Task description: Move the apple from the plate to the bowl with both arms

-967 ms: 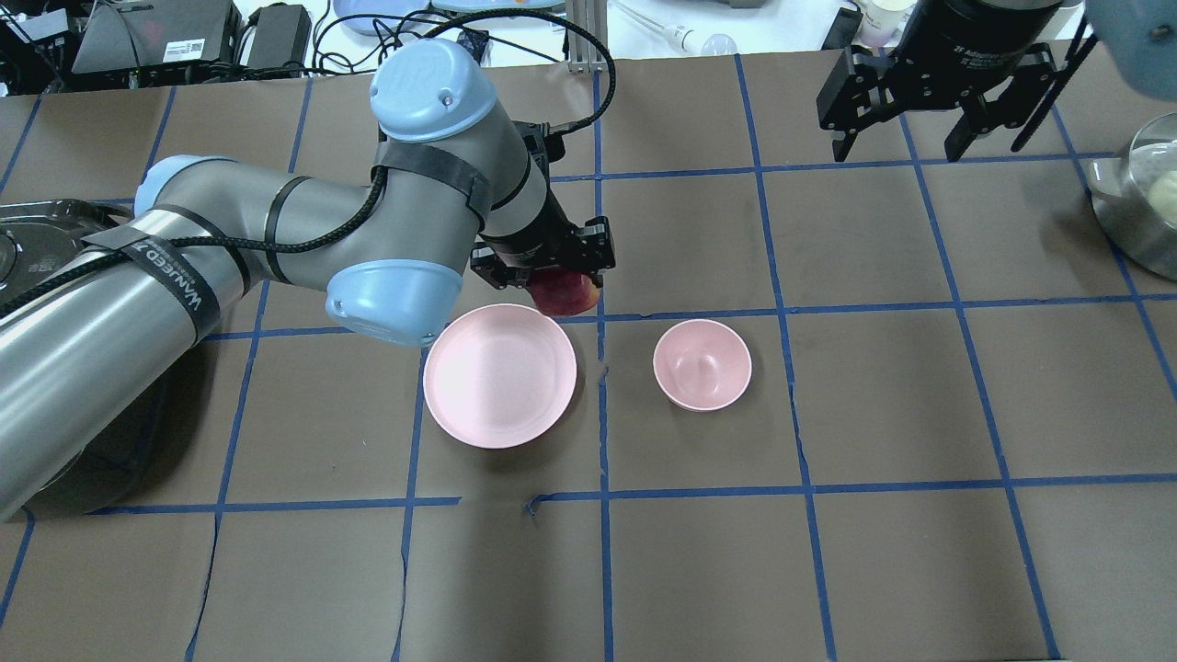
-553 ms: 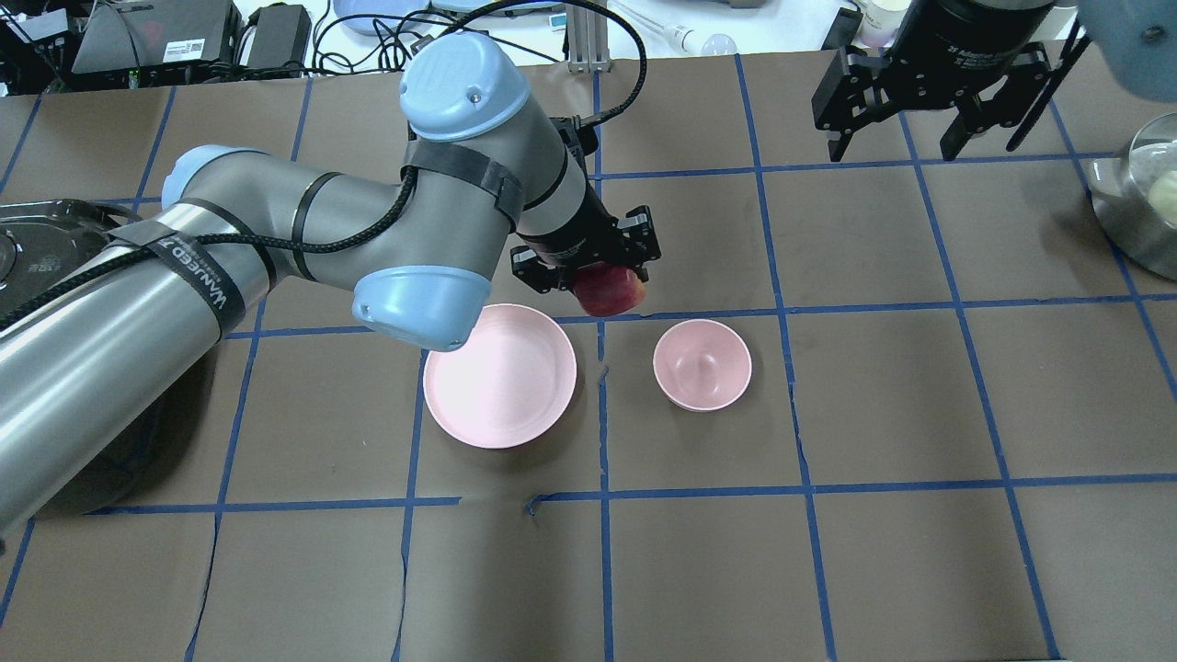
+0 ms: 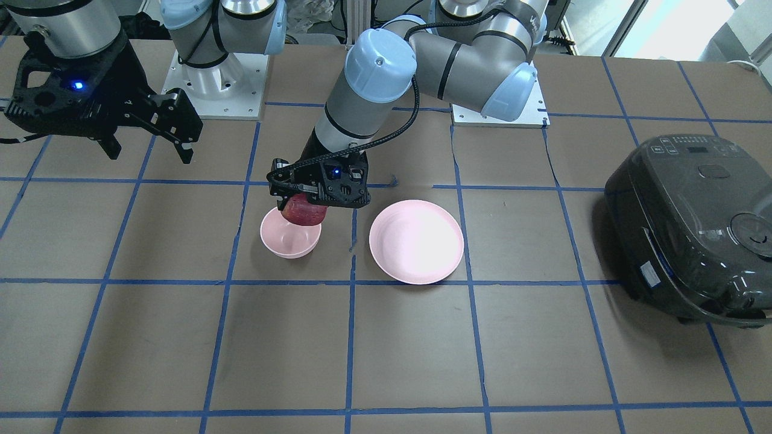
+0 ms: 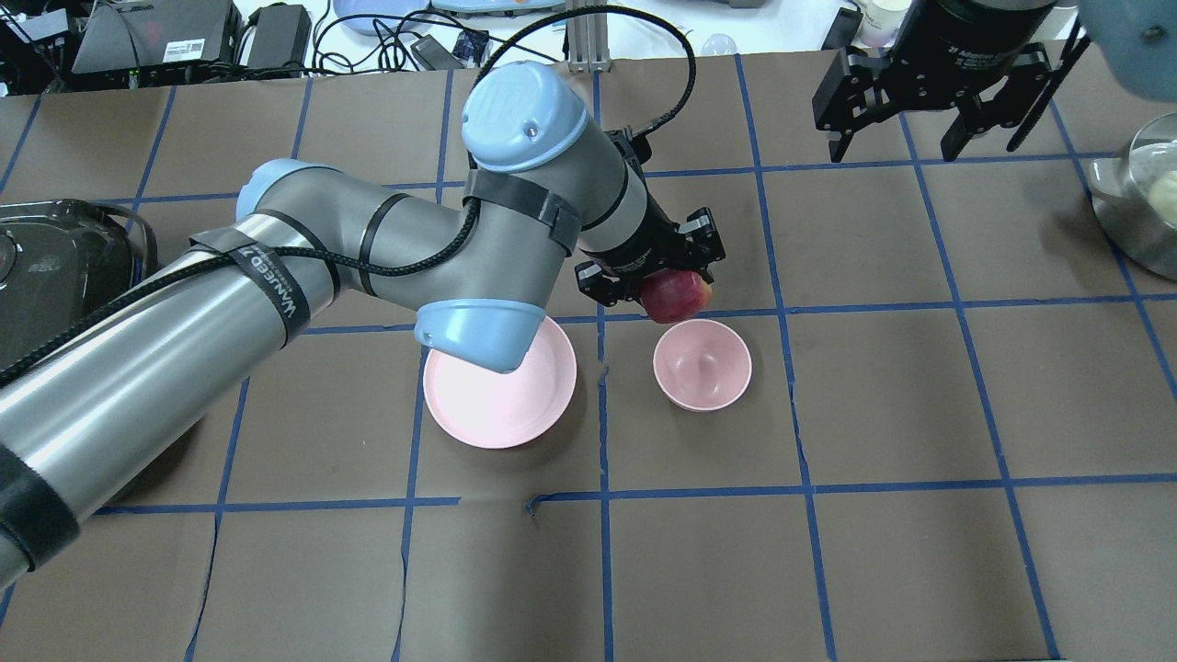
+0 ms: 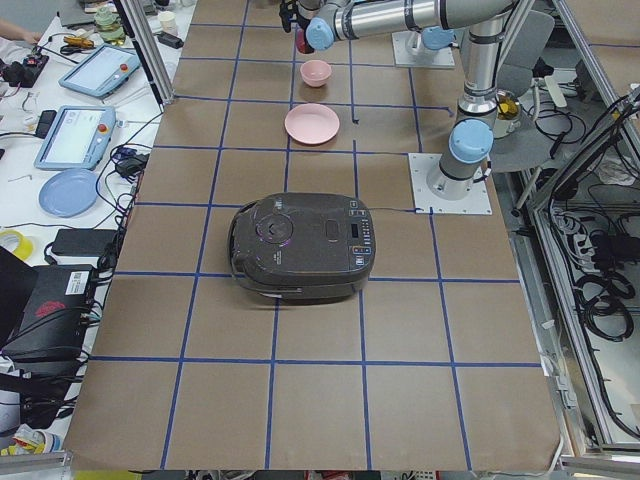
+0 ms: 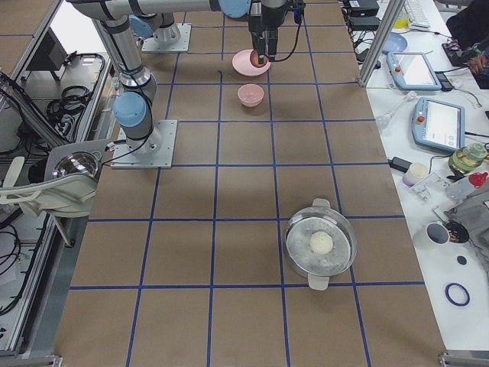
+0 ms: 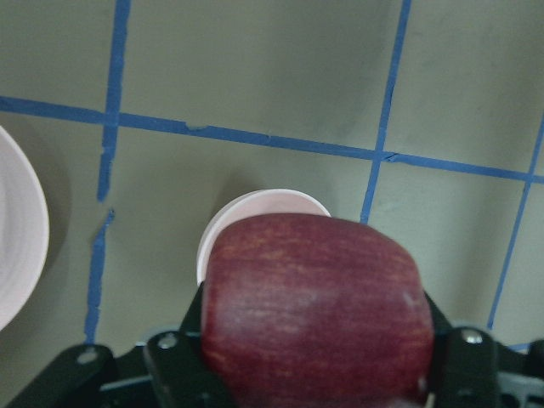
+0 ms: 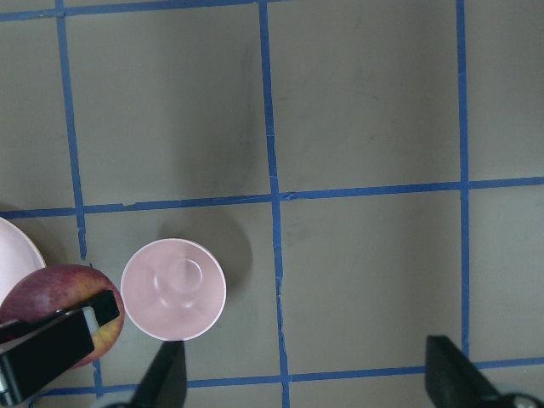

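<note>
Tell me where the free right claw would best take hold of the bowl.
Its rim, from above: one finger inside, one outside the wall. The bowl stands upright and empty, so the thin rim is exposed, while its rounded sides would probably slip. Choose the edge facing the open right claw, away from the apple that the left claw holds on the plate side.

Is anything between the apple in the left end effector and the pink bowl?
Nothing visible does. The dark red apple, gripped by the left end effector, hangs near the small deep pink bowl rim; that bowl holds nothing.
</note>
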Controlling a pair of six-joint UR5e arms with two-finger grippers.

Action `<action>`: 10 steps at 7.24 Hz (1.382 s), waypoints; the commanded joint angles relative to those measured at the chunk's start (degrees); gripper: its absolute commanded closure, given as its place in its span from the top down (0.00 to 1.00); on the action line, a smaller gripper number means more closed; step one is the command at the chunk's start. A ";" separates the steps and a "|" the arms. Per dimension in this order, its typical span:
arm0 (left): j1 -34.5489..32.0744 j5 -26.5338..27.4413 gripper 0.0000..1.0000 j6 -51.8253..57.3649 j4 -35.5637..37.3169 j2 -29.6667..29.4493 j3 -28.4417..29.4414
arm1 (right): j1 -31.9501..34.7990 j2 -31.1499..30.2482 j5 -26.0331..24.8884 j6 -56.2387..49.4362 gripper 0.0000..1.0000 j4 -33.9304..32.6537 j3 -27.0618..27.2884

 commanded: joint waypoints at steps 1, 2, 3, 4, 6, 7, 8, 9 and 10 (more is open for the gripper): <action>-1.07 0.32 0.00 -0.50 0.58 -2.73 -0.33 | -0.09 0.00 0.00 -0.07 1.00 0.01 0.00; -1.86 1.02 0.00 -0.50 0.67 -4.39 -0.33 | 0.00 0.00 0.00 -0.07 1.00 0.01 0.00; -2.82 1.29 0.00 -0.58 3.80 -6.15 -0.24 | 0.00 0.00 0.00 -0.07 1.00 0.01 0.09; -3.01 1.38 0.00 -0.41 4.88 -7.73 -0.50 | 0.00 0.00 0.00 -0.07 1.00 0.01 0.09; -4.75 3.22 0.14 -0.50 5.07 -9.77 -0.41 | 0.00 0.00 0.00 -0.07 1.00 -0.07 0.09; -5.11 5.31 0.28 -0.50 5.07 -9.95 -0.59 | -0.18 0.00 -0.09 -0.07 1.00 -0.08 0.09; -5.38 5.51 0.75 -0.58 5.07 -10.12 -0.59 | 0.00 0.00 0.00 -0.07 1.00 -0.25 -0.08; -5.38 5.60 1.00 -0.41 4.98 -10.12 -0.68 | -0.09 0.00 0.00 -0.24 1.00 -0.08 -0.08; -5.29 5.68 1.00 0.37 5.07 -9.08 -0.24 | -0.09 0.00 0.00 -0.33 1.00 -0.08 -0.17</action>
